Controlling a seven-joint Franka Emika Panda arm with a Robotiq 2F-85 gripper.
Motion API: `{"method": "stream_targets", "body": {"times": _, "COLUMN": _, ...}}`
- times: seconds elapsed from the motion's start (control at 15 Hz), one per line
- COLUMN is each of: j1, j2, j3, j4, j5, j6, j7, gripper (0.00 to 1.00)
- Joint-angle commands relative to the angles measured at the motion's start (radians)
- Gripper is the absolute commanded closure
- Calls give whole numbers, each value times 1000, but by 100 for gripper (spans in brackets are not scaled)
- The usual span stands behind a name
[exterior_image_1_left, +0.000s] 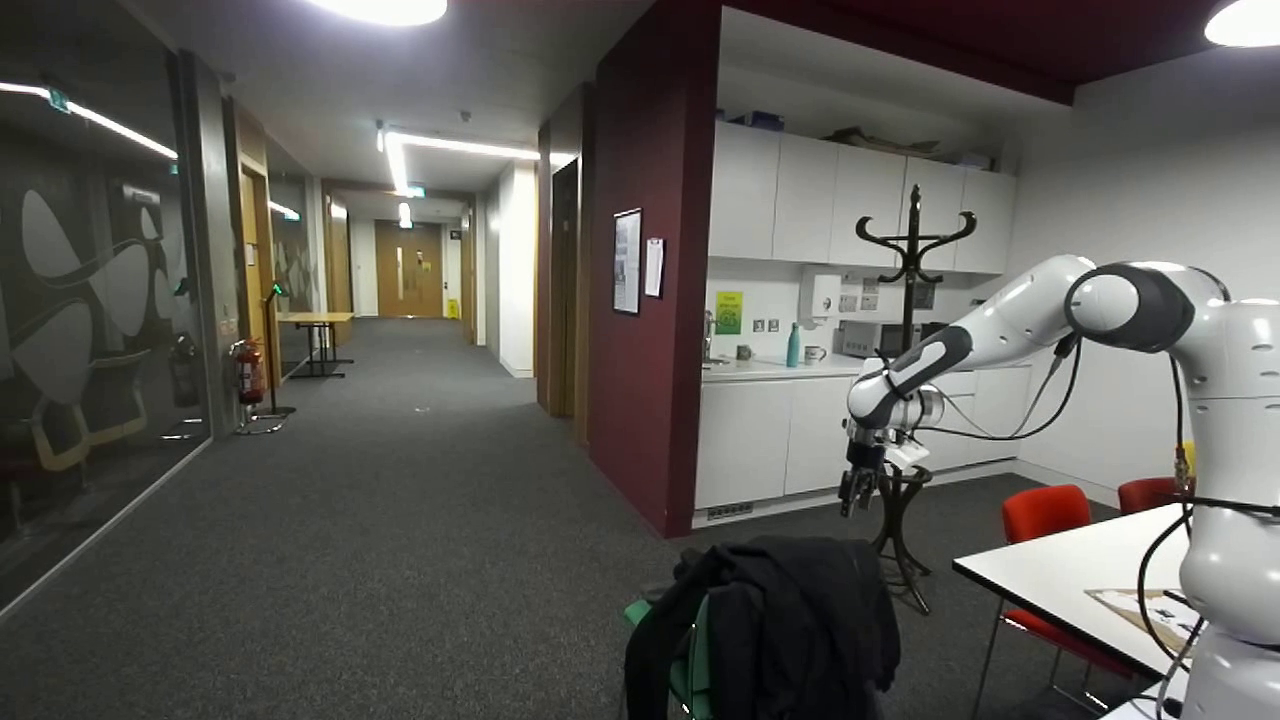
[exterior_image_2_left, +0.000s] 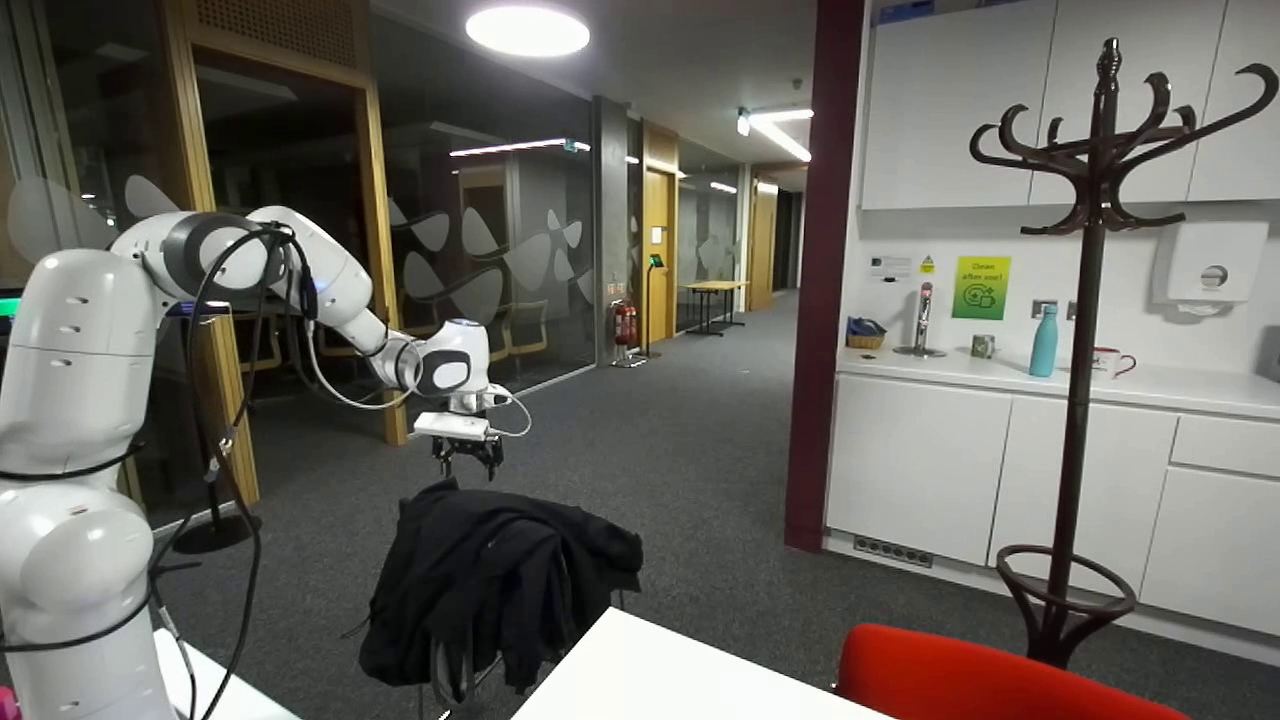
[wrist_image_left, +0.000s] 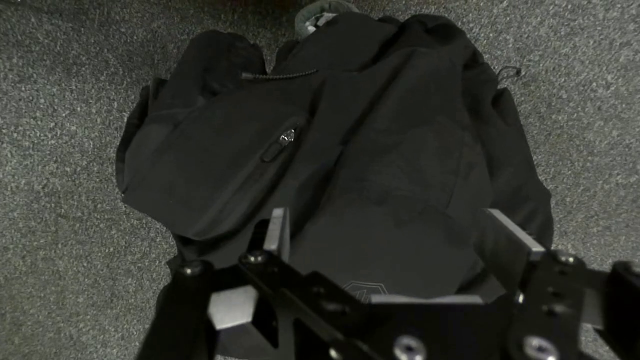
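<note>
We log: claw (wrist_image_left: 385, 220) spread and empty above the coat (exterior_image_2_left: 500, 570), which drapes left of the coat stand (exterior_image_2_left: 1088, 300), presumably propped by the green chair (exterior_image_1_left: 700, 660).

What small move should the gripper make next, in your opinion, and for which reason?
I would perhaps lower the gripper a little, jaws open, towards the black jacket. In the wrist view, its fingers stand apart over the jacket, holding nothing; in an exterior view, a gap shows between gripper and jacket.
</note>
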Motion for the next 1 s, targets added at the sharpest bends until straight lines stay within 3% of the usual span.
{"method": "stream_targets", "body": {"times": 0.0, "j1": -11, "j2": 0, "j3": 11, "j4": 1, "j5": -5, "j6": -2, "j7": 4, "gripper": 0}}
{"method": "stream_targets", "body": {"times": 0.13, "j1": -11, "j2": 0, "j3": 11, "j4": 1, "j5": -5, "j6": -2, "j7": 4, "gripper": 0}}
{"method": "stream_targets", "body": {"times": 0.4, "j1": 64, "j2": -7, "j3": -39, "j4": 0, "j5": -253, "j6": 122, "j7": 241, "gripper": 0}}
{"method": "stream_targets", "body": {"times": 0.6, "j1": 96, "j2": 19, "j3": -55, "j4": 35, "j5": -398, "j6": 134, "j7": 355, "gripper": 0}}
{"method": "stream_targets", "body": {"times": 0.73, "j1": 91, "j2": 40, "j3": -38, "j4": 53, "j5": -413, "j6": 130, "j7": 317, "gripper": 0}}
{"method": "stream_targets", "body": {"times": 0.93, "j1": 52, "j2": 65, "j3": 3, "j4": 57, "j5": -341, "j6": 143, "j7": 154, "gripper": 0}}
